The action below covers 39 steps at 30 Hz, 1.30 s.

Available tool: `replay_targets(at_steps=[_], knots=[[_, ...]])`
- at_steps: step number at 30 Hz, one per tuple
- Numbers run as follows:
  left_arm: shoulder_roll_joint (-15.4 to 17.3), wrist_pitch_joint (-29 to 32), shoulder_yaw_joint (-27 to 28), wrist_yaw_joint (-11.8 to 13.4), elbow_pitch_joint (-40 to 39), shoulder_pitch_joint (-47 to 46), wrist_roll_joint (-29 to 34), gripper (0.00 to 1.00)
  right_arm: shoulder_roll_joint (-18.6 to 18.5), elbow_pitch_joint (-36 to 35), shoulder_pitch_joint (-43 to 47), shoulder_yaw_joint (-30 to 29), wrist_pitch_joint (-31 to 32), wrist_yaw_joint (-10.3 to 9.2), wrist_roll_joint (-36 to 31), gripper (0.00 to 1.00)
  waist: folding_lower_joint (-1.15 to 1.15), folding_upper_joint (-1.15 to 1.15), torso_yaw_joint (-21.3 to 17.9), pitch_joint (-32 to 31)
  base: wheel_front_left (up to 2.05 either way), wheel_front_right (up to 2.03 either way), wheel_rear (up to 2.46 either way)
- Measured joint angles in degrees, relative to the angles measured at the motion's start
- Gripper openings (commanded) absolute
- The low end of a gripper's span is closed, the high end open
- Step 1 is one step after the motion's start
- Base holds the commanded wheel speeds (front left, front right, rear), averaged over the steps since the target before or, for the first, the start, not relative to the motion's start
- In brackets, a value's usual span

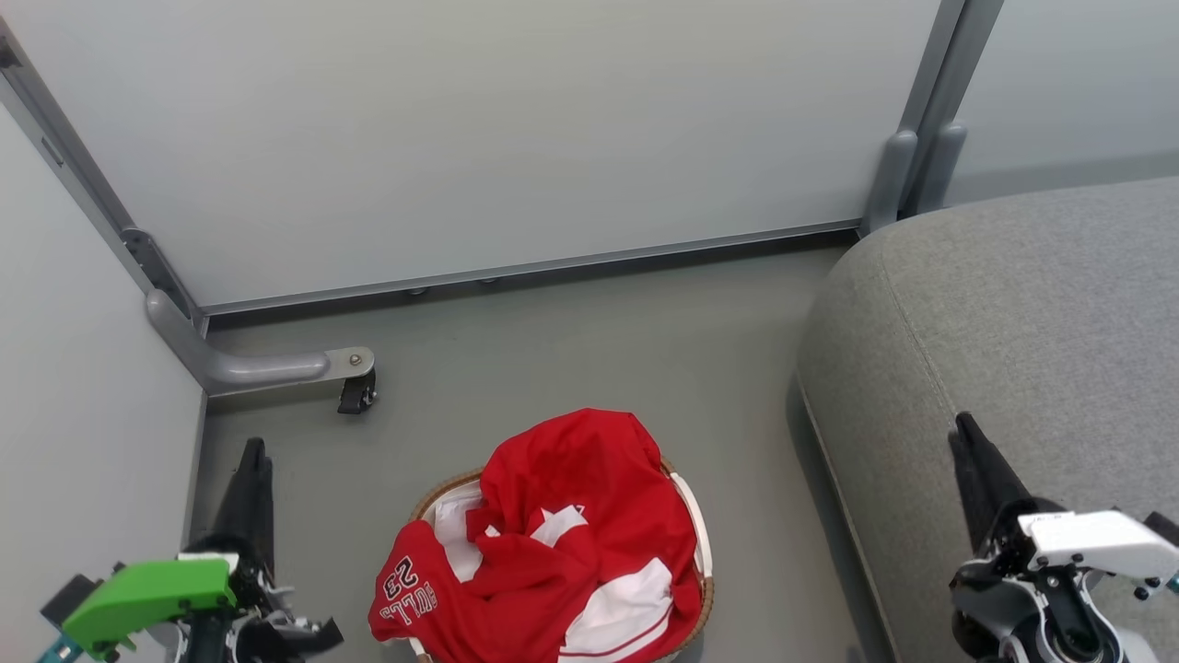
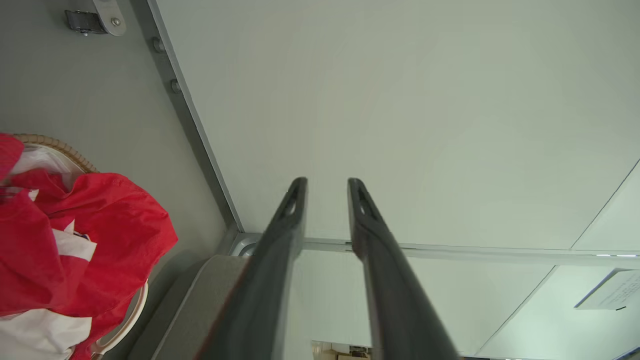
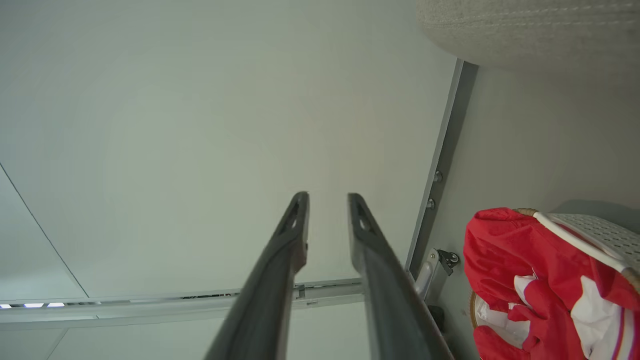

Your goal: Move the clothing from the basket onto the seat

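Note:
Red jerseys with white panels, the clothing [image 1: 571, 543], are heaped in the basket [image 1: 702, 543] on the floor at the bottom centre; one hangs over the rim showing "23". The grey seat [image 1: 1013, 350] fills the right side. My left gripper [image 1: 253, 460] stands left of the basket, well apart from it. My right gripper [image 1: 967, 437] hovers over the seat's near edge. In the left wrist view the gripper [image 2: 326, 184] has a gap between its fingers and holds nothing, clothing [image 2: 75, 240] at the left. In the right wrist view the gripper [image 3: 327, 197] is likewise parted and empty, clothing [image 3: 520, 270] at the right.
Pale partition panels [image 1: 461, 138] wall in the back and left. A grey panel foot with a caster [image 1: 355, 391] juts onto the floor behind my left gripper. Bare grey floor [image 1: 599, 341] lies between basket, panels and seat.

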Motion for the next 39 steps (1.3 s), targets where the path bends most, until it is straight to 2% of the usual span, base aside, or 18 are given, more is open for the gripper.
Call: replay_targets(at_steps=[5,9,31,39], knots=[[-0.2,-0.8,-0.4,0.0,1.7,1.1,0.4,1.0,0.3,1.1,0.9,0.3,-0.8,-0.02,-0.8,1.0,0.0,0.0,0.0,0.1,0.0,0.0,0.0],[0.1,-2.0,-1.1,0.0,2.2,1.1,3.2,1.0,0.2,1.1,0.8,0.7,-2.0,-0.02,-3.9,1.0,0.0,0.0,0.0,0.2,0.0,0.0,0.0],[1.3,-7.7,-3.5,0.0,4.6,-0.6,31.0,1.0,-0.5,1.0,-1.6,4.5,-7.6,-0.02,-30.4,1.0,0.0,0.0,0.5,1.1,0.0,0.0,0.0],[1.5,-9.3,-4.2,0.0,5.4,-0.7,38.9,1.0,-0.5,1.0,-2.2,5.0,-9.3,-0.02,-38.3,1.0,0.0,0.0,0.6,1.3,0.0,0.0,0.0]])
